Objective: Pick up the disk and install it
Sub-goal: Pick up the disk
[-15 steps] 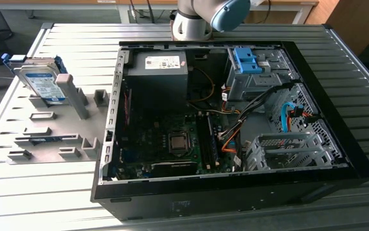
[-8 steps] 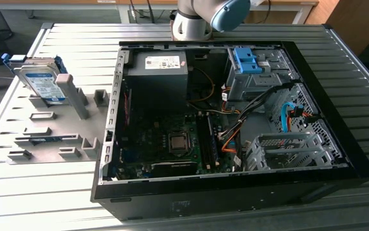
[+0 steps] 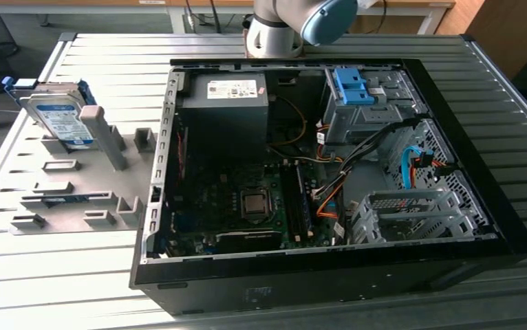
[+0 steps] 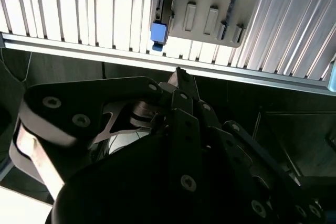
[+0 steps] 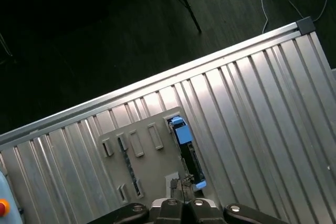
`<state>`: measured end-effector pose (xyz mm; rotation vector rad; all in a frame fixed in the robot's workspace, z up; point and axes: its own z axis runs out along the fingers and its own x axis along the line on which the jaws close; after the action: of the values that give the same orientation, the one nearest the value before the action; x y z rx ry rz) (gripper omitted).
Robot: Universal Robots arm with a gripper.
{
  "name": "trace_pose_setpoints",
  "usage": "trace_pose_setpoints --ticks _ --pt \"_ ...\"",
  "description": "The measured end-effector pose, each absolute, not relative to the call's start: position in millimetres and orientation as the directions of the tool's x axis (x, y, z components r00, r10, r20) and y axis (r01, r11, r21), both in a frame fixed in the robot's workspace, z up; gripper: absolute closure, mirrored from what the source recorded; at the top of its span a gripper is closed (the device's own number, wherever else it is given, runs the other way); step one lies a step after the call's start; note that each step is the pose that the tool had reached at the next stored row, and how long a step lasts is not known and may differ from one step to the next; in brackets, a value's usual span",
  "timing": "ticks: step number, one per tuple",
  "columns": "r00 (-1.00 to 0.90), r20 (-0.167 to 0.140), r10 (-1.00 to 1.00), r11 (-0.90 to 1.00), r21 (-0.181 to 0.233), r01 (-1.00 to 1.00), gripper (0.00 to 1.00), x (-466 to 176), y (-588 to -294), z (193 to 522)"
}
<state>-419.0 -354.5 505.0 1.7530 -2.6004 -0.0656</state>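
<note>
The disk [image 3: 55, 118] stands on edge in a grey slotted holder plate [image 3: 80, 199] on the exterior view's left, its white-and-blue label facing out and its rails blue. In both wrist views it appears edge-on, disk [image 5: 186, 153] and disk [image 4: 160, 22], far below. My gripper [image 5: 182, 204] hangs high above the table, well apart from the disk, fingers together and holding nothing. The second wrist view has the gripper [image 4: 178, 74] as dark linkage in the foreground. The arm [image 3: 282, 27] rises behind the computer case.
An open black computer case [image 3: 484, 227] lies on the ribbed metal table [image 3: 52, 282], with a motherboard, cables, a grey power supply [image 3: 227, 110] and a blue bracket [image 3: 351, 86] in a drive cage. Dark floor lies beyond the table edge [image 5: 157, 80].
</note>
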Motion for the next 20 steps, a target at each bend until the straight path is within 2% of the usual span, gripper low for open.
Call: trace_pose_setpoints --ticks 4,7,10,11,20 --pt "-0.375 -0.020 -0.927 0.374 0.036 -0.927 0.89 -419.2 -354.5 498.0" --pt "-0.375 -0.025 -0.927 0.374 0.038 -0.927 0.71 -419.5 -354.4 493.0" --pt "-0.360 -0.026 -0.933 0.359 0.038 -0.933 0.65 -419.5 -354.5 487.3" --pt "-0.339 -0.026 -0.940 0.338 0.038 -0.940 0.58 -419.5 -354.5 484.4" --pt "-0.224 -0.024 -0.974 0.223 0.037 -0.974 0.58 -419.5 -354.5 472.1"
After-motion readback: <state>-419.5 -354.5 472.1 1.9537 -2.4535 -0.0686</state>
